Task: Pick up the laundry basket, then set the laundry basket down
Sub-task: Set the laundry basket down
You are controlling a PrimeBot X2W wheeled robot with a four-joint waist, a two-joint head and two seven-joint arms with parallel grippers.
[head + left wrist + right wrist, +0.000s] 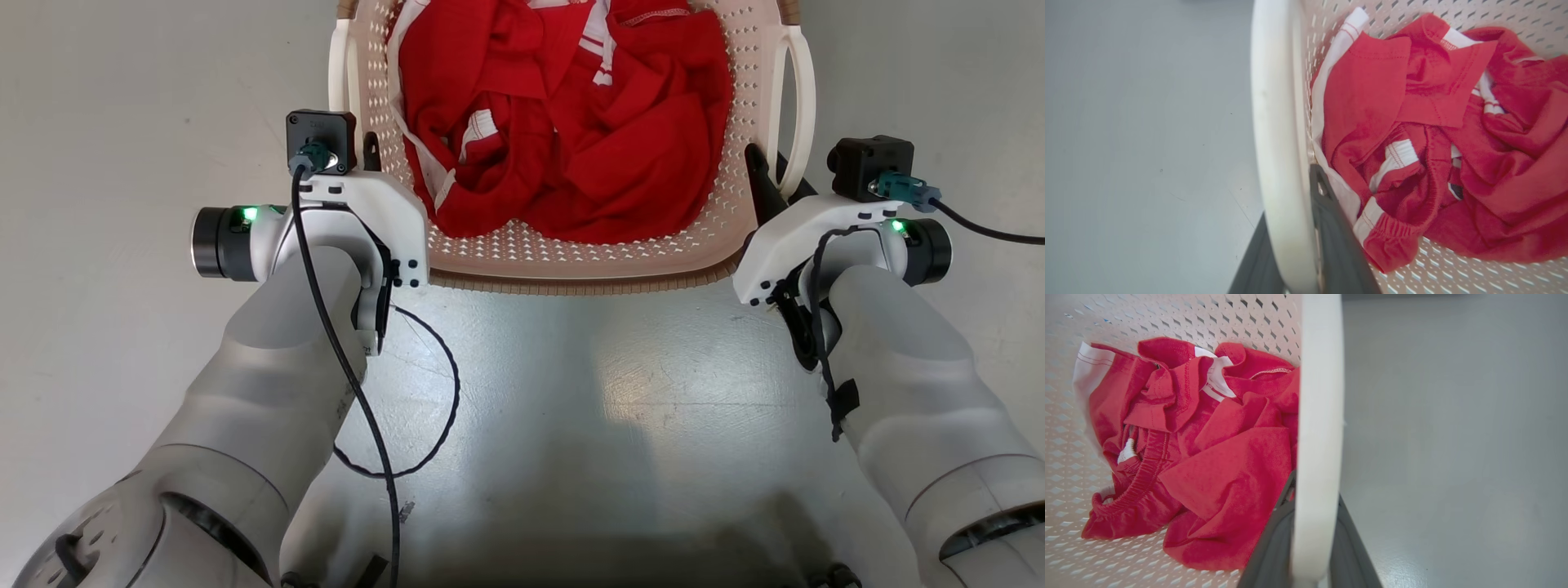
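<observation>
The laundry basket (571, 265) is cream, perforated and brown-rimmed, and sits at the top middle of the head view with red and white clothes (571, 122) in it. My left gripper (367, 151) is shut on its left white loop handle (339, 65). In the left wrist view that handle (1274, 122) runs between the two dark fingers (1335, 237) of the left gripper (1294, 249). My right gripper (771, 175) is shut on the right handle (804, 90). The right wrist view has that handle (1318, 396) passing between my right gripper's (1312, 555) fingers (1271, 547). I cannot tell whether the basket rests on the floor.
Smooth grey floor (122, 98) lies on both sides of the basket and in front of it. A black cable (441, 384) loops from my left wrist over the floor. My two pale forearms (906, 384) fill the lower corners.
</observation>
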